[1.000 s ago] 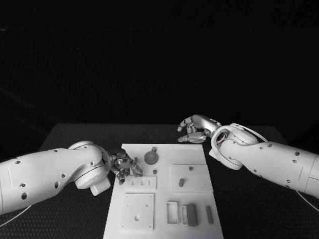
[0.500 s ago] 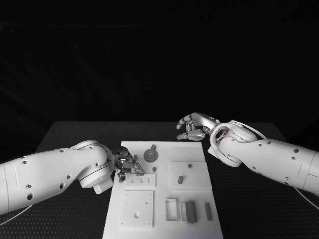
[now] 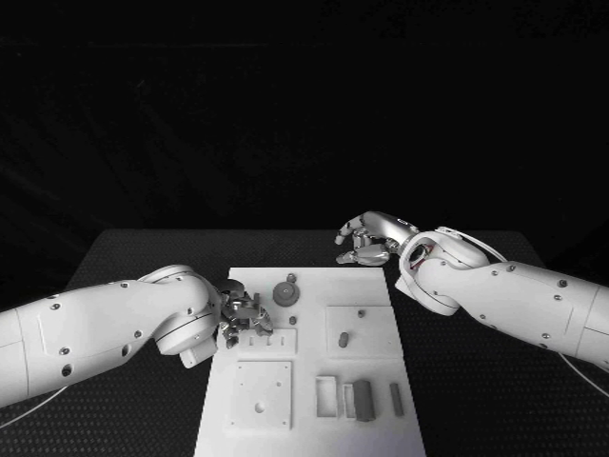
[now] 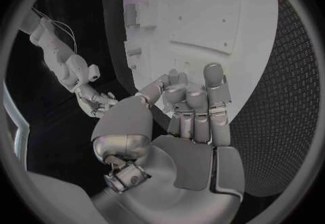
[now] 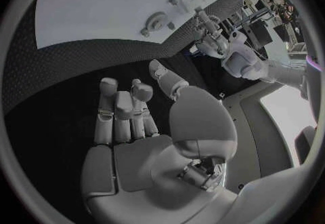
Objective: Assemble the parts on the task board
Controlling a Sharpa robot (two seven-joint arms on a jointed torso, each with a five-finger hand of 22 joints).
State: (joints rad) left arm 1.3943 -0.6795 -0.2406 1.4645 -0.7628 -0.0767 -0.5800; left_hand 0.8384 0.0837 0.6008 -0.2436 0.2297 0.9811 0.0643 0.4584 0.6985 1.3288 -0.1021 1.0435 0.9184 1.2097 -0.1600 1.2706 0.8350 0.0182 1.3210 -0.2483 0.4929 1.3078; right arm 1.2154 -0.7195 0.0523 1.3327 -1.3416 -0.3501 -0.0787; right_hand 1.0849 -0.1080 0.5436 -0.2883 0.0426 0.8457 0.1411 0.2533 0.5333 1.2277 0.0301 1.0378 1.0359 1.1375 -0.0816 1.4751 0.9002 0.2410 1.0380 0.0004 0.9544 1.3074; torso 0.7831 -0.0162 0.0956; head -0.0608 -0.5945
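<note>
Lying mid-table, the task board point(image 3: 309, 367) carries its small parts point(image 3: 363, 400) spread about its surface. The left hand point(image 3: 245, 315) is poised at the board's left edge, fingers curled; any hold cannot be told. The right hand point(image 3: 369, 240) hangs loosely curled, empty. Fingertip alignment should be checked first.

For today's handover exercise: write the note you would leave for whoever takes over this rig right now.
Left robot hand: fingers curled at the task board's left edge, beside the small plate; whether it holds a part cannot be told.
Right robot hand: off the board's far right corner, above the table, holding nothing.
On the board: round part at the far end, peg in the right plate, bars near the front.
Left: bars not yet placed.
</note>
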